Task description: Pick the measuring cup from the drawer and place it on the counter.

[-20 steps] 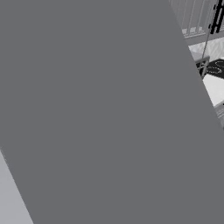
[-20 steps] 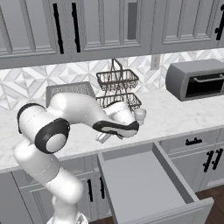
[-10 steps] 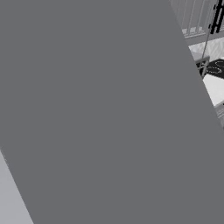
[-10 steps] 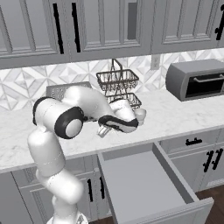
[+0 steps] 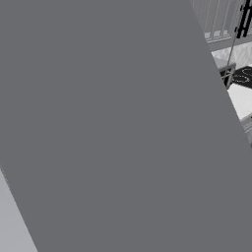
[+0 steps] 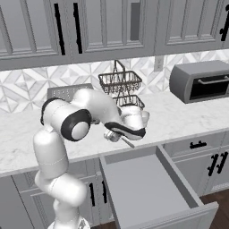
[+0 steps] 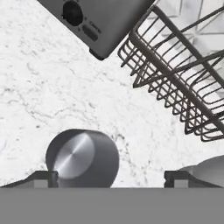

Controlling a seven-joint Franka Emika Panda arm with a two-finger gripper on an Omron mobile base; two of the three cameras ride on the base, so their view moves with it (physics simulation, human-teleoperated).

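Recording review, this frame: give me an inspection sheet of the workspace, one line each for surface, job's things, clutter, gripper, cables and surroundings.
Surface: the white marble-look counter is clean.
Job's things: the metal measuring cup shows between the fingertips in the hand view, over the counter; whether it rests on the marble cannot be told. The drawer stands pulled open, its floor bare.
Clutter: wire basket rack and a grey toaster at the back of the counter; toaster oven to the right.
Gripper: gripper is over the counter's front edge, finger spacing wider than the cup; grip cannot be told.
Cables: nothing seen.
Surroundings: grey upper cabinets, patterned backsplash; a flat grey panel blocks the left base view.
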